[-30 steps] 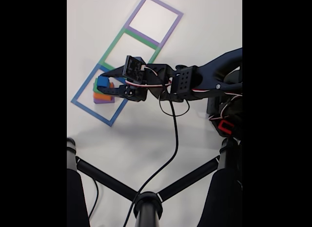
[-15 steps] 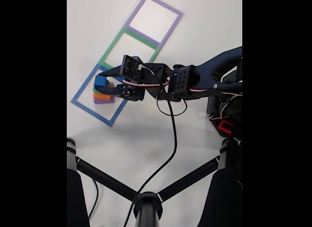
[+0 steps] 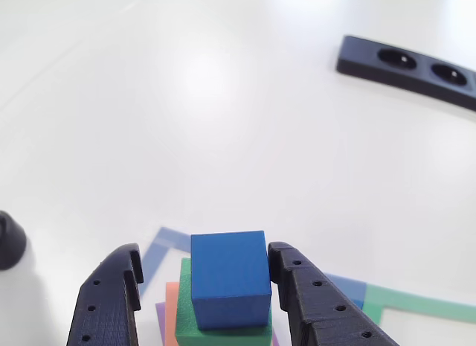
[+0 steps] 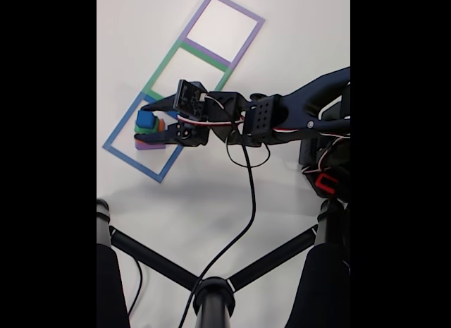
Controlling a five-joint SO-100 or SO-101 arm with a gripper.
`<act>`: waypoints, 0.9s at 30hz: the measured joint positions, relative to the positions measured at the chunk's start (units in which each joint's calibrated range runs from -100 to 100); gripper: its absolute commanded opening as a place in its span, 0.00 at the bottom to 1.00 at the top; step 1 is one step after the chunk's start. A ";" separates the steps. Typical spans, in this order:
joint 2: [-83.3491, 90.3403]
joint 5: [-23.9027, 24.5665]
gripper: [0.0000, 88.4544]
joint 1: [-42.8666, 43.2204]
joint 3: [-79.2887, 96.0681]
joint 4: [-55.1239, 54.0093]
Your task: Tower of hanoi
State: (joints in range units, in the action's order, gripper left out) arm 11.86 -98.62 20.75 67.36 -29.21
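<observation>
The blue cube (image 3: 230, 277) is sitting on top of a stack: green block (image 3: 216, 332) right beneath it, orange (image 3: 171, 312) and purple (image 3: 159, 316) edges showing below. In the fixed view the stack is standing inside the blue square outline (image 4: 125, 157), next to the green outline (image 4: 166, 62). The gripper (image 3: 204, 266) is straddling the cube, one finger (image 3: 301, 290) touching the cube's right side, the other standing apart, so the fingers are parted.
</observation>
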 measured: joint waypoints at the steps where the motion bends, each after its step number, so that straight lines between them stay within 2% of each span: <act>1: 0.00 0.00 0.20 0.00 0.00 0.00; 8: 2.28 0.00 0.16 0.00 -3.83 4.01; 12: 5.99 -0.99 0.09 0.00 -9.49 12.44; 15: 11.06 -0.99 0.00 0.00 -12.79 21.59; 21: 23.64 -0.99 0.00 -0.49 -15.32 42.38; 27: 32.25 -0.99 0.00 -2.46 -24.19 68.38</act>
State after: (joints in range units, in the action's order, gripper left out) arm 44.11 -99.61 18.30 43.17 39.17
